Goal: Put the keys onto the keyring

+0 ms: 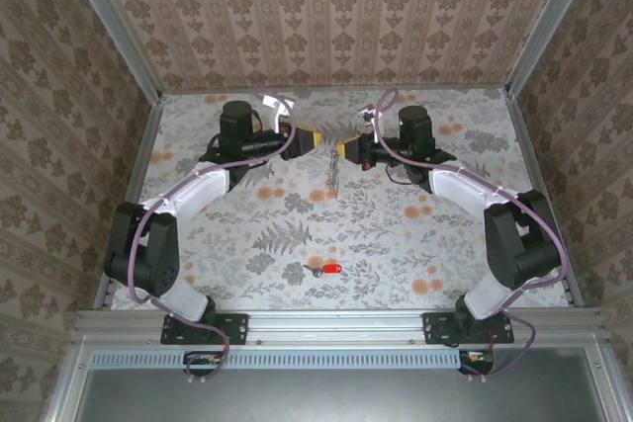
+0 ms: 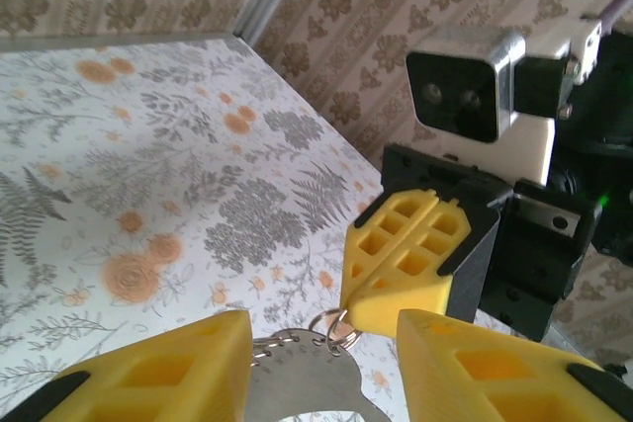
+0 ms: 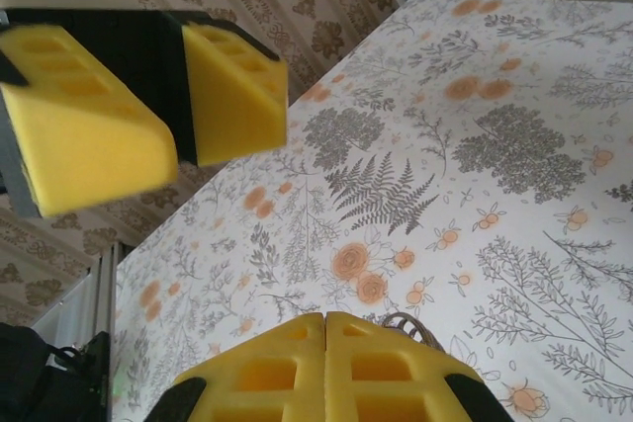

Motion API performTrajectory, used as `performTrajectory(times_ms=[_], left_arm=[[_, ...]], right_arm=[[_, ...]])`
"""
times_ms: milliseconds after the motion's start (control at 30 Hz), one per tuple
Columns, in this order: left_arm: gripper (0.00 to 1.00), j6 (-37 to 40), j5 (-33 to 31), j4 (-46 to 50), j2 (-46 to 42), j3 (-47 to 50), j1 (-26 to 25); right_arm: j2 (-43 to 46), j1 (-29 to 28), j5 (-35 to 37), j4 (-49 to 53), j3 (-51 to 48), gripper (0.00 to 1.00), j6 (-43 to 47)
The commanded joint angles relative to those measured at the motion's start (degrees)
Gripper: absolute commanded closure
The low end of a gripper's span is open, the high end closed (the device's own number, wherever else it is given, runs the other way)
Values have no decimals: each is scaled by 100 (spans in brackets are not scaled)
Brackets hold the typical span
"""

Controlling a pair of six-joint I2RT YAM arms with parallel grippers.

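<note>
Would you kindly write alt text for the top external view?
The left gripper and right gripper, both yellow-fingered, face tip to tip over the far middle of a floral-patterned table, a dull grey metal keyring loop at their tips. A tiny red-headed key lies alone toward the near edge.

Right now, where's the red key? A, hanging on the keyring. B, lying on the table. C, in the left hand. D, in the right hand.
B: the key lies alone on the table, well apart from the keyring.
</note>
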State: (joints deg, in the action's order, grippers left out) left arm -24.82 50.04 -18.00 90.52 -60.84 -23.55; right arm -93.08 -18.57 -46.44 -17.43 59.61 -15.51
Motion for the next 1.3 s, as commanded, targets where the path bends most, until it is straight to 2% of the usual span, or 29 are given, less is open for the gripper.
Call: performTrajectory(times_ms=[0, 433, 633, 800, 867, 1100, 1267], left_arm=[[59, 231, 404, 105, 188, -145, -120], [62, 113, 572, -257, 352, -86, -225], [62, 103, 272, -274, 215, 46, -223], [60, 93, -329, -205, -1, 261, -202], [60, 47, -603, -203, -97, 358, -155], [59, -104, -1213, -242, -335, 629, 53], [58, -146, -1291, -262, -454, 731, 200]], right_arm=[[25, 19, -360, -189, -46, 100, -161], [53, 18, -385, -286, -71, 100, -317], [0, -15, 285, 364, 5, 100, 49], [-73, -276, 1265, 1266, 205, 100, 744], [-150, -381, 1436, 1431, 257, 100, 883], [-487, -448, 865, 554, 262, 100, 296], [-662, -454, 540, -118, 226, 100, -187]])
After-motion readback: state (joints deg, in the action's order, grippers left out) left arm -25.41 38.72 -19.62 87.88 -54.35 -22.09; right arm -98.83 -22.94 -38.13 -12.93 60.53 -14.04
